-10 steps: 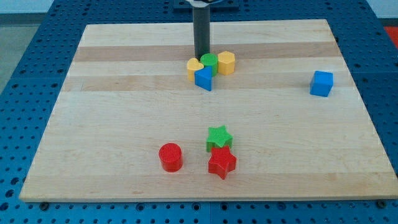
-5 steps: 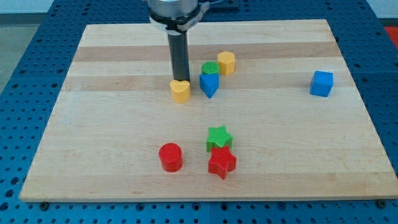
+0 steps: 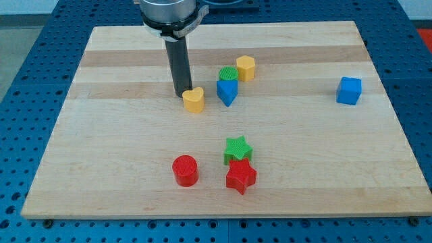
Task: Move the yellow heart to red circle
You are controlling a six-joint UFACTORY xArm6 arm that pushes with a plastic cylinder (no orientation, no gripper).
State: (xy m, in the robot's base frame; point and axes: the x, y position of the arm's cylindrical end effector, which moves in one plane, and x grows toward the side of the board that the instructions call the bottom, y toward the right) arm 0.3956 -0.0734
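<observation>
You had my tip (image 3: 182,94) touching the yellow heart (image 3: 194,100) on its upper-left side, mid-board toward the top edge. Push underway; next stroke should drive it toward the red circle (image 3: 184,170) near the bottom edge.

Just to the view's right of the dark tip (image 3: 182,94) sits the yellow heart (image 3: 194,100). Farther right are a blue triangle (image 3: 227,92), a ribbed green circle (image 3: 228,73) and a yellow hexagon (image 3: 246,68); far right, a blue cube (image 3: 349,90). Below the tip lie the red circle (image 3: 185,170), a green star (image 3: 237,148) and a red star (image 3: 241,177). The board (image 3: 121,135) is pale striped wood.
</observation>
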